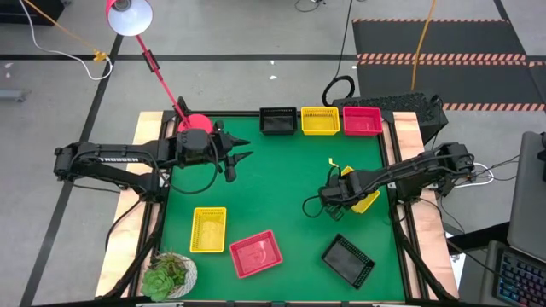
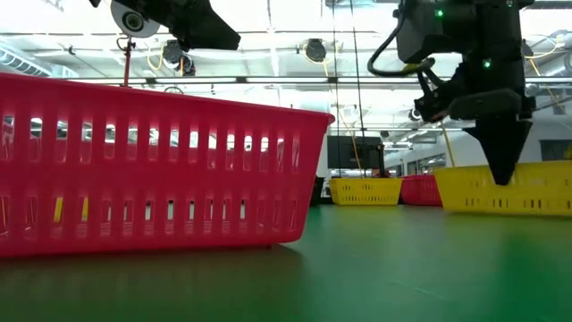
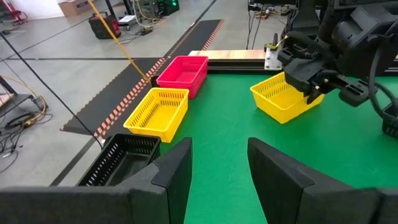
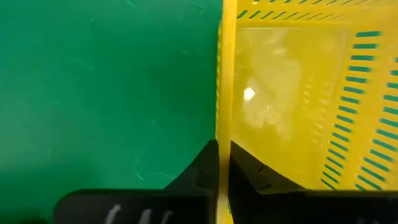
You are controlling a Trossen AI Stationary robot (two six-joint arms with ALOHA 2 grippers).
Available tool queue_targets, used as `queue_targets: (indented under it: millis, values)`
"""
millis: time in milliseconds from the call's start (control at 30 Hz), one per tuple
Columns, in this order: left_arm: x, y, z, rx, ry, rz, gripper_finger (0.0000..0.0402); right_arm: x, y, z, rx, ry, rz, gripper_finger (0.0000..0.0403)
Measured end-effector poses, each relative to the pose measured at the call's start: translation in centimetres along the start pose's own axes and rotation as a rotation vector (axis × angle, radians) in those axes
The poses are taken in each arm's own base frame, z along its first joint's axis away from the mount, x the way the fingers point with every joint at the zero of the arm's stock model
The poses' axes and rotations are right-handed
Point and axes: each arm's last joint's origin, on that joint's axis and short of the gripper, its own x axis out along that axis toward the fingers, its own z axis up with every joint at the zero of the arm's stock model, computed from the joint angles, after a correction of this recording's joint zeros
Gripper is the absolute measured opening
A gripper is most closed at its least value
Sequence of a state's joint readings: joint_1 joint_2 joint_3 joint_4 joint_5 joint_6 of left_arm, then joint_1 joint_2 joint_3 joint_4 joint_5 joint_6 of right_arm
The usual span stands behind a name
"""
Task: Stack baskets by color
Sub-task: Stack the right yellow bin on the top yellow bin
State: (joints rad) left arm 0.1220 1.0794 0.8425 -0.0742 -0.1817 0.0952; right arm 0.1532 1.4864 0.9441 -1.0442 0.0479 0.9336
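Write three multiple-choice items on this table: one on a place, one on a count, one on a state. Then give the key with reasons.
1. Where is the black basket that lies apart from the far row?
A. near edge, toward the right arm's side
B. beside the lamp
C. inside the red basket

2. How many yellow baskets show in the high view?
A. one
B. three
C. five

3. How is the right gripper?
A. open above the bare mat
B. shut on the yellow basket wall
C. holding a black basket

Key: 1 A, it sits at the near right. 2 B, one in the far row, one near the plant, one at the gripper. 3 B, its fingers pinch the yellow wall.
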Motion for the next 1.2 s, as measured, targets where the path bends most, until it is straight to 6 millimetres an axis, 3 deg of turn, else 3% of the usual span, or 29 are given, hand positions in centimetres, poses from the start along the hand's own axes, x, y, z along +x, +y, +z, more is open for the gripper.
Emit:
queue_targets:
  millis: [433, 700, 1200]
  values:
    - [0.2, -0.1, -0.9, -0.042, 0.028, -0.003, 0.0159, -6.8, 1.3, 1.8, -0.215, -0.134, 0.043, 0.0005]
    - [0.2, -0.6, -1.2, -0.061, 0.035, -0.018, 0.0159, -11.1, 0.9, 2.8, -0.322, -0.258, 0.012, 0.0005]
    - [0.0, -1.5, -1.0, -0.051, 0.013, -0.055, 0.0159, -14.7, -0.3, 3.8, -0.583, -0.34, -0.073, 0.0004]
